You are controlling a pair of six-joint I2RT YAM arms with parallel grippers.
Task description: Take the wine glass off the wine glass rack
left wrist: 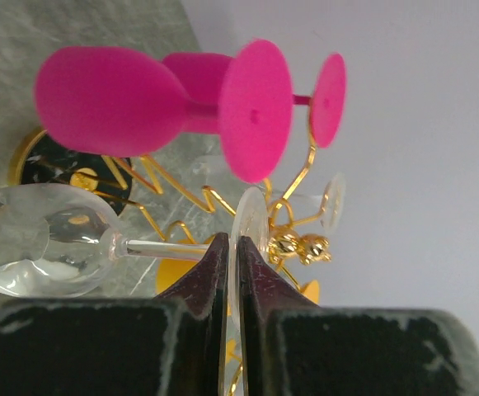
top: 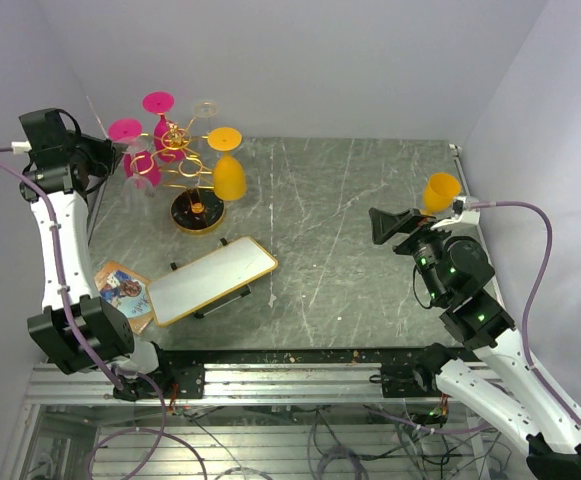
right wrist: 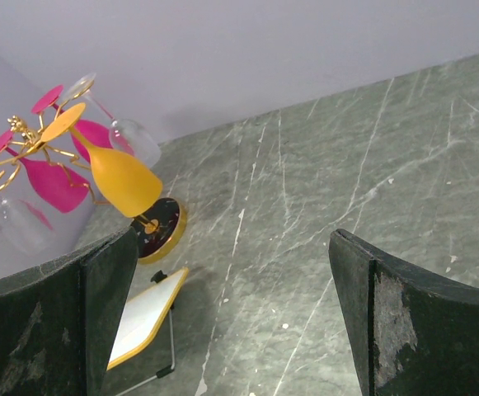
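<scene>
I have the left gripper closed on the clear wine glass. Its two dark fingers stand almost together, pinching the thin edge of the glass's round foot. In the left wrist view the glass's long axis runs level across the lower half of the frame: the bowl lies at the left edge, the stem crosses to the middle, and the foot sits at the fingertips. The bowl points toward the marble table, so the glass hangs foot-up from the gripper, lifted off the wine glass rack. The rack stands in the upper left of the overhead view. Two pink glasses hang above the clear one in the wrist frame, pointing the same way, and a yellow glass hangs on the rack's right side.

The right gripper is at the right of the overhead view, jaws spread wide with nothing between them. A second yellow glass is just beside it.
</scene>
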